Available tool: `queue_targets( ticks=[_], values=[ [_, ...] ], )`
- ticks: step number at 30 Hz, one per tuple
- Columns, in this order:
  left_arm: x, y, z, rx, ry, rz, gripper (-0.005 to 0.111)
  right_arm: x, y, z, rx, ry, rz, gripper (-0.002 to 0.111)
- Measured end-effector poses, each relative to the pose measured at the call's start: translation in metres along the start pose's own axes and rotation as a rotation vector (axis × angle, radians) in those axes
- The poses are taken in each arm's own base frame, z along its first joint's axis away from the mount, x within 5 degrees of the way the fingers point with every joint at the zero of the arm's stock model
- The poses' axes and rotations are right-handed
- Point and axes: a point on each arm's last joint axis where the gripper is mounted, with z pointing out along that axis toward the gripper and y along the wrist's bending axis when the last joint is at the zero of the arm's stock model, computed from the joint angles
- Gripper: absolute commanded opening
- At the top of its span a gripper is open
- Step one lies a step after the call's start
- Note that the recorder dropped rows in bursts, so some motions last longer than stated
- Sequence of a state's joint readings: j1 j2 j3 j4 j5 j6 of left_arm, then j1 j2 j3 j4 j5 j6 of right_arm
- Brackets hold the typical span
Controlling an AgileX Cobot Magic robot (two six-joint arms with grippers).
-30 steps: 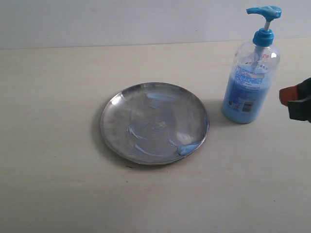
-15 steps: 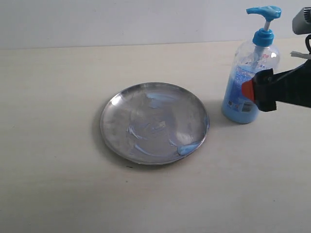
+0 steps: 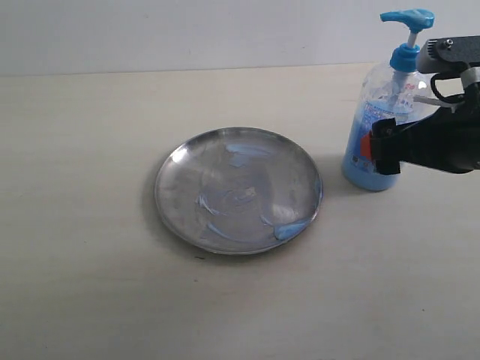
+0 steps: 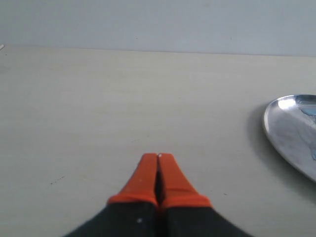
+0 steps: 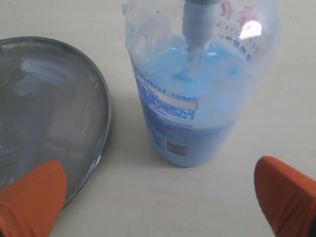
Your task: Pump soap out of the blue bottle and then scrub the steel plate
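The steel plate [image 3: 166, 196] lies in the middle of the table, streaked with pale blue soap, with a thicker soap blob [image 3: 289, 229] at its near right rim. To its right stands the blue bottle [image 3: 384, 105], upright, its pump head [image 3: 407, 16] raised. My right gripper [image 3: 373, 154] is open at the bottle's lower body; in the right wrist view its orange fingertips [image 5: 32, 195] stand wide apart, the bottle [image 5: 197, 98] just ahead of them and not between them. My left gripper [image 4: 158, 158] is shut on nothing above bare table, the plate's rim [image 4: 276, 123] off to one side.
A pale tabletop runs to a light wall [image 3: 187, 34] at the back. The right arm's black body [image 3: 442, 139] covers the table to the right of the bottle. The left arm is out of the exterior view.
My right arm has come in from the right edge, moving leftwards until its open gripper is at the bottle. The plate and the bottle have not moved.
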State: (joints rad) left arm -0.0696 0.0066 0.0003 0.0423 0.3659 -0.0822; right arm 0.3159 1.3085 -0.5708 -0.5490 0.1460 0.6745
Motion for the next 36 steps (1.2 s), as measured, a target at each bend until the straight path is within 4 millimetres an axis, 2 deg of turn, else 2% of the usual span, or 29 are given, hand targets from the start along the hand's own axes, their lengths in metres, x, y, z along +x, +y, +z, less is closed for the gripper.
queue_targets(
  ticks=[11, 21, 26, 36],
  values=[
    [0.000, 0.000, 0.000, 0.000, 0.000, 0.000, 0.000, 0.010, 0.000, 0.027, 0.020, 0.063, -0.047, 0.101],
    [0.000, 0.000, 0.000, 0.000, 0.000, 0.000, 0.000, 0.003, -0.012, 0.029, 0.146, -0.020, -0.035, 0.100],
    [0.000, 0.000, 0.000, 0.000, 0.000, 0.000, 0.000, 0.001, -0.013, 0.029, 0.165, -0.051, 0.041, 0.100],
    [0.000, 0.000, 0.000, 0.000, 0.000, 0.000, 0.000, 0.007, -0.011, 0.040, 0.145, -0.006, 0.032, 0.100]
  ],
)
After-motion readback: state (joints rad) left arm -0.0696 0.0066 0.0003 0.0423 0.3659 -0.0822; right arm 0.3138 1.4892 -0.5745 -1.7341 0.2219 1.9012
